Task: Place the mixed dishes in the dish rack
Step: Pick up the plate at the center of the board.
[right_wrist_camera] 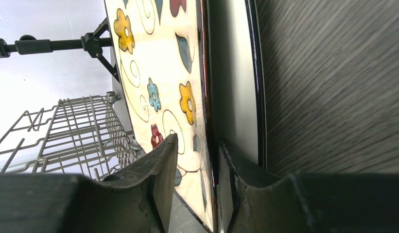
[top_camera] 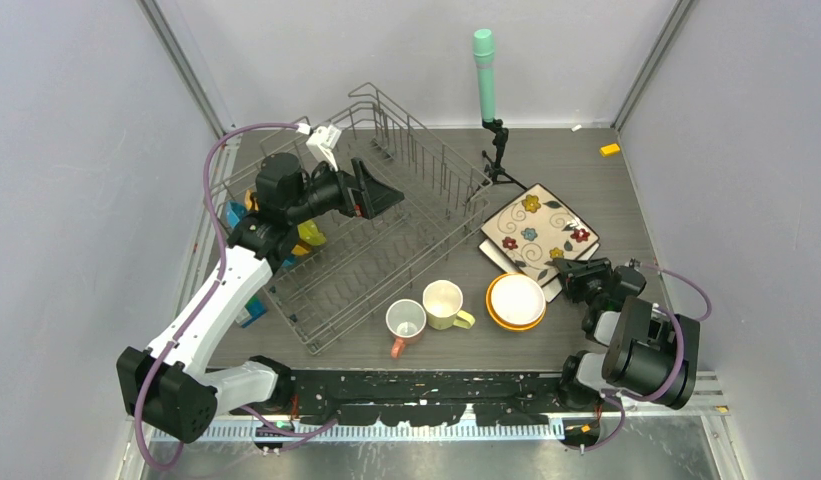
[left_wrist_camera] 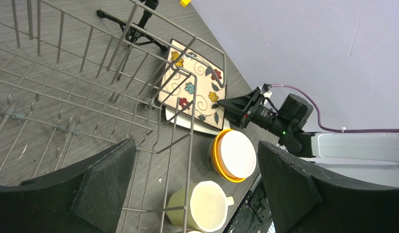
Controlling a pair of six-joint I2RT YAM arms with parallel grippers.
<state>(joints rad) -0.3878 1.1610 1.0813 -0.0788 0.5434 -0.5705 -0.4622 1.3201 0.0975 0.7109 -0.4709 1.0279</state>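
The grey wire dish rack stands at the left of the table. My left gripper hovers over it, wide open and empty. A flowered square plate lies tilted on a plain white plate. My right gripper is at its near edge, jaws partly open, one above and one under the rim. In front sit a white bowl in an orange bowl, a pale-yellow mug and a pink mug.
A green-topped cylinder on a black tripod stands behind the plates. A small yellow block lies at the back right. Blue and yellow dishes show by the rack's left side under my left arm, and a blue-green box lies nearby.
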